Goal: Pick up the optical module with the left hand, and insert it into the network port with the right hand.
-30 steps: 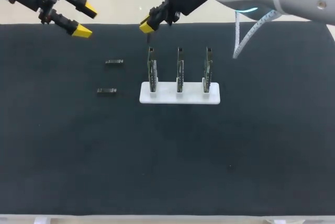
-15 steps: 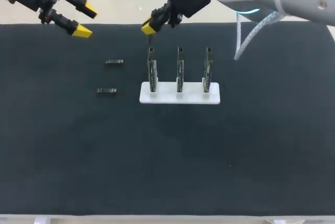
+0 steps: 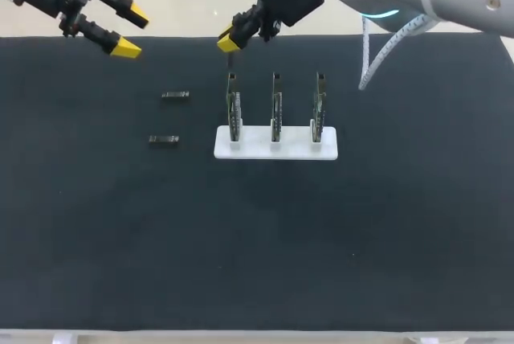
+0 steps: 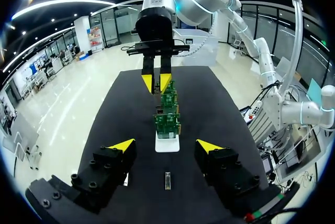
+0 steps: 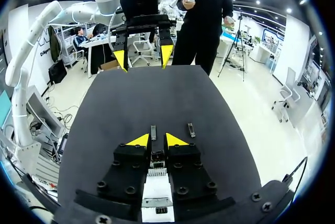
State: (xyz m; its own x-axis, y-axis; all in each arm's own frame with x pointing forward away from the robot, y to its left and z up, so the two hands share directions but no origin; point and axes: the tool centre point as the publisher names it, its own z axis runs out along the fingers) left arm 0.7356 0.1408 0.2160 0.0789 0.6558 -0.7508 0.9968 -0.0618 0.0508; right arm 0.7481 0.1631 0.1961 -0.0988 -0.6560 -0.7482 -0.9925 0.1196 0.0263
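left fingers point(image 3: 132, 32) were spread wide, hanging over the far left corner of the bench point(image 3: 337, 239). right fingers point(image 3: 227, 42) were narrow, pinched on an optical module point(image 5: 157, 156): small, dark, its end poking out below the yellow tips. they hung at the bench's far edge, just behind and above the leftmost circuit board point(image 3: 232, 107). it was one of three green boards standing upright in a row in a white stand point(image 3: 275, 148) mid bench. the held module was apart from the board's top, not touching. a spare module point(image 3: 175, 96) lay flat left of the stand, toward the far edge. a second spare point(image 3: 164, 140) lay flat nearer me. both were well apart from either set of fingers. couldn't make out the port on the boards.
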